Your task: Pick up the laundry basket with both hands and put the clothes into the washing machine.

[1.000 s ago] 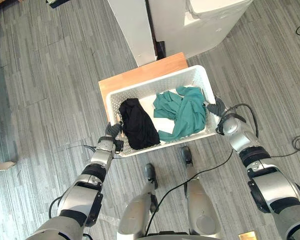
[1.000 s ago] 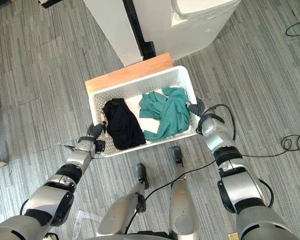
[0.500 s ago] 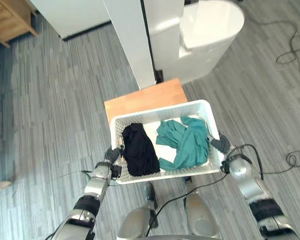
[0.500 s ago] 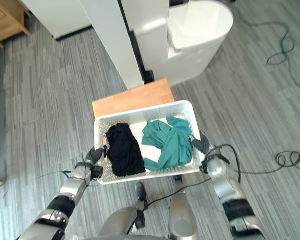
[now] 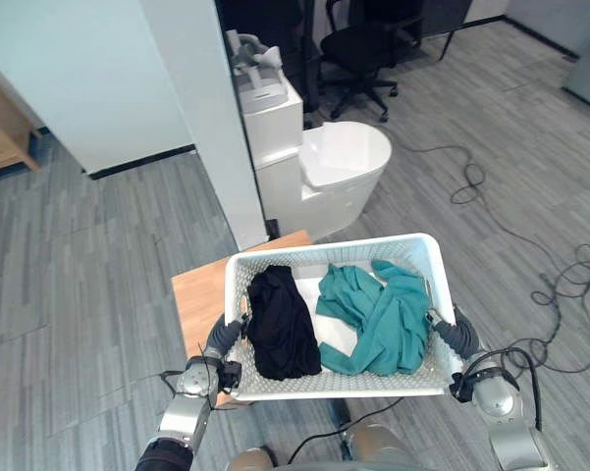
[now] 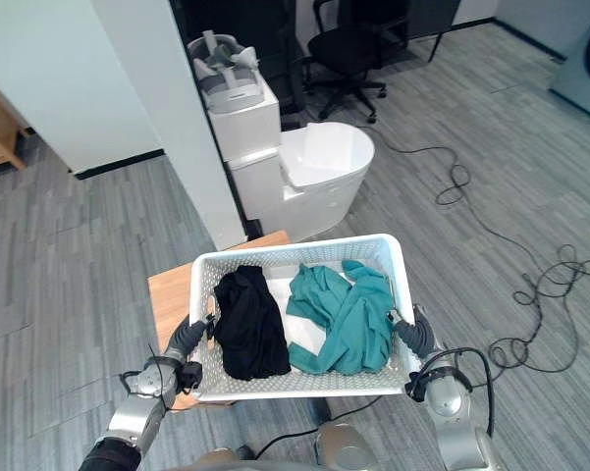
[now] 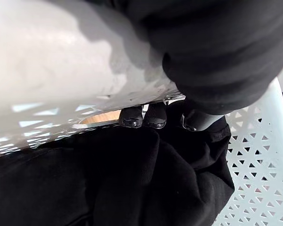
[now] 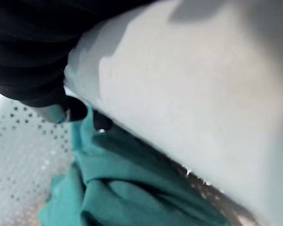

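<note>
The white perforated plastic laundry basket (image 5: 326,247) is gripped at both short ends: the left robot hand (image 5: 219,343) is curled over its left rim and the right robot hand (image 5: 457,337) over its right rim, with fingertips (image 7: 132,116) hooked inside. A crumpled black garment (image 5: 283,324) lies in its left half, a teal garment (image 5: 383,319) against its right edge. A low wooden table (image 5: 198,294) is seen under its left end, a white rounded toilet (image 5: 334,172) beyond.

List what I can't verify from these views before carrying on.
Laundry basket floor: covered by black garment and teal garment, eye views.
Wooden table: mostly behind basket.
Grey appliance, right eye view: cut by right edge.
Left hand, right hand: grip largely hidden by rim.
</note>
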